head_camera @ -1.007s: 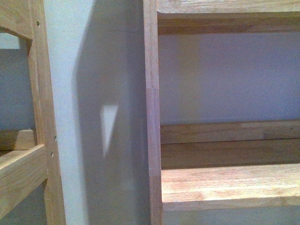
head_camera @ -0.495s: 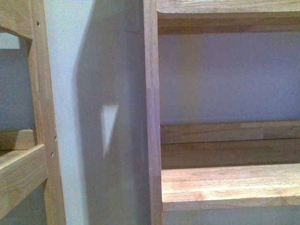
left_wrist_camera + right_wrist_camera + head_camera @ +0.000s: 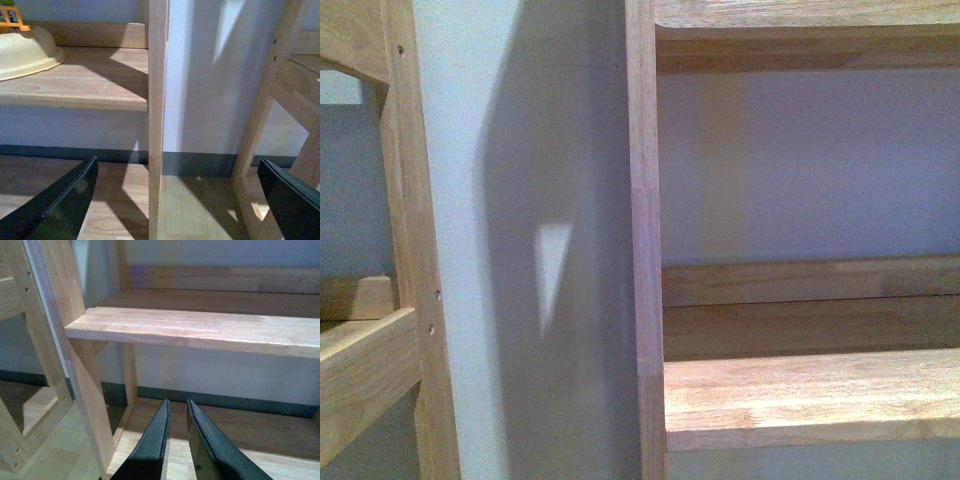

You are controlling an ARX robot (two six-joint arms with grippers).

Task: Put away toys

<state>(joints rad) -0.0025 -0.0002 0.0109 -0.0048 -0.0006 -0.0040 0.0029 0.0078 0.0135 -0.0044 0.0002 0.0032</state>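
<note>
The orange-yellow plush animal is out of view in all frames. My left gripper point(image 3: 177, 161) is open and empty, its dark fingers point(image 3: 70, 197) spread wide either side of a wooden shelf upright point(image 3: 158, 115), low near the floor. My right gripper point(image 3: 178, 403) is shut and empty, pointing at the lowest board of a wooden shelf unit point(image 3: 200, 330), below its bare shelf board. Neither arm shows in the front view.
The front view shows a shelf upright point(image 3: 642, 240) with bare boards point(image 3: 810, 395) to its right, and a second wooden frame point(image 3: 405, 300) at left, with wall between. A pale cream rounded object point(image 3: 25, 52) lies on a shelf in the left wrist view, an orange piece point(image 3: 12, 17) on top of it.
</note>
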